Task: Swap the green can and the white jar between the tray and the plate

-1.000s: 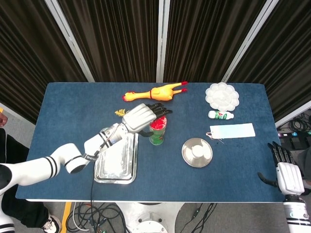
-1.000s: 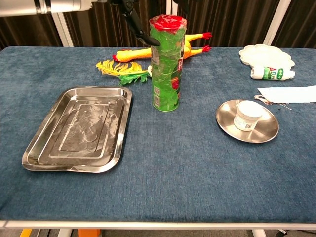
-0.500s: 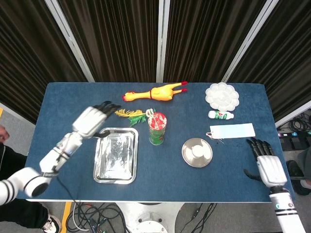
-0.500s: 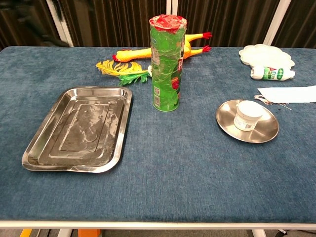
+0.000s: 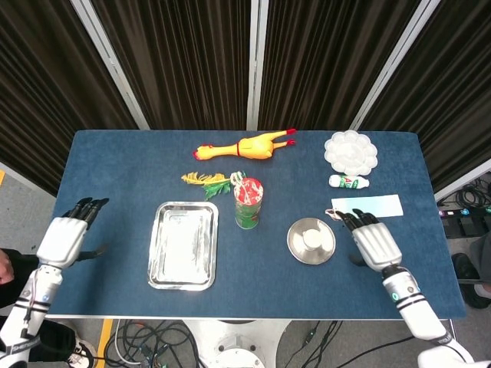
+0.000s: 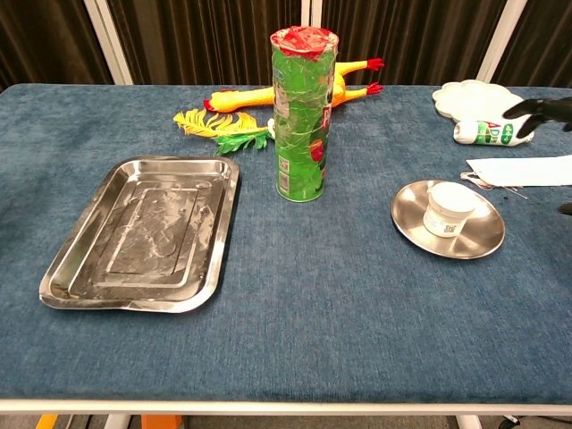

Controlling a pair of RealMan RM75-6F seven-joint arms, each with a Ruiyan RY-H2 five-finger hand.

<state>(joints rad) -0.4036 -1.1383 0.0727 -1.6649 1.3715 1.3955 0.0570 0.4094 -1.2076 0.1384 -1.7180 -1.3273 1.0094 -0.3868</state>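
The green can (image 5: pixel 248 203) (image 6: pixel 304 116) with its red lid stands upright on the blue cloth between the tray and the plate. The steel tray (image 5: pixel 183 245) (image 6: pixel 143 231) lies bare to its left. The white jar (image 5: pixel 312 239) (image 6: pixel 449 209) sits in the round steel plate (image 5: pixel 296 233) (image 6: pixel 411 214). My right hand (image 5: pixel 373 242) hovers open just right of the plate; in the chest view only its dark fingertips (image 6: pixel 536 108) show at the right edge. My left hand (image 5: pixel 67 234) is open over the table's left end, holding nothing.
A yellow rubber chicken (image 5: pixel 247 146) and a yellow-green feather toy (image 5: pixel 205 181) lie behind the can. At the back right are a white palette (image 5: pixel 350 151), a small white bottle (image 5: pixel 348 182) and a paper sheet (image 5: pixel 367 207).
My left hand has let go of the can and drawn back left, still over the table. My right hand has moved from the table's right edge in toward the plate.
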